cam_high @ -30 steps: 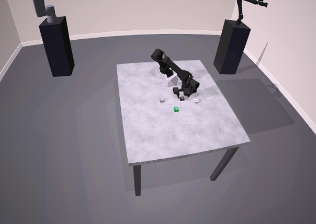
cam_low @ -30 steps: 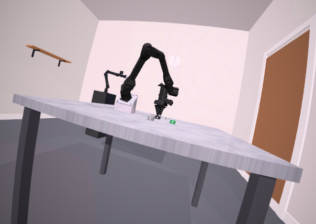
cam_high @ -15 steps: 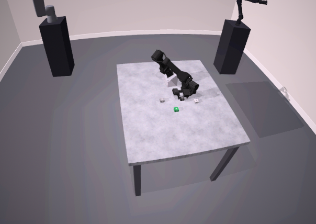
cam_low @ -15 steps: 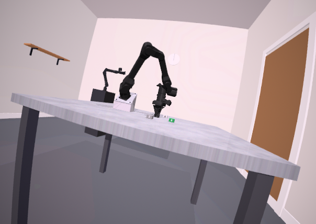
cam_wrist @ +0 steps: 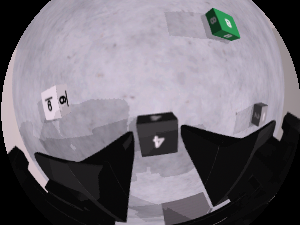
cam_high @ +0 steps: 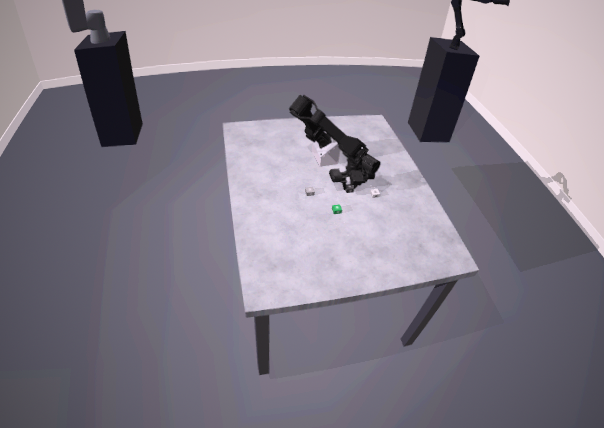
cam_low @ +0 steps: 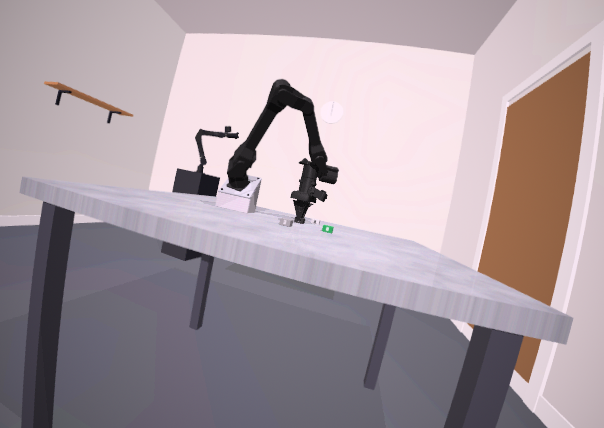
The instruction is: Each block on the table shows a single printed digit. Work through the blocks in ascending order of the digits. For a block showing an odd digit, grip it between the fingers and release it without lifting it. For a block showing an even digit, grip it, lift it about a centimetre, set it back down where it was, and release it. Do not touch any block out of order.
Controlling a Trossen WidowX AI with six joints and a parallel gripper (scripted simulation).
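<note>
A black block (cam_wrist: 158, 141) showing a white 4 stands between the fingers in the wrist view; the gripper hides it in the top and exterior views. My gripper (cam_wrist: 157, 133) (cam_high: 349, 187) (cam_low: 300, 217) is low over the table, its fingers partly open around that block, with a narrow gap on both sides. A green block (cam_high: 337, 209) (cam_low: 327, 229) (cam_wrist: 223, 25) shows an 8. A white block (cam_high: 375, 193) (cam_wrist: 54, 102) shows a digit with a bar, apparently an upside-down underlined 6. A small grey block (cam_high: 310, 191) (cam_low: 286, 222) (cam_wrist: 259, 115) seems to show a 2.
The arm's pale base (cam_high: 327, 155) (cam_low: 237, 200) stands behind the blocks on the grey table (cam_high: 300, 264) (cam_low: 350, 269). In the top view, the white block is right of the gripper, the grey block left, and the green block nearer the front edge. Other arms stand on pedestals off the table.
</note>
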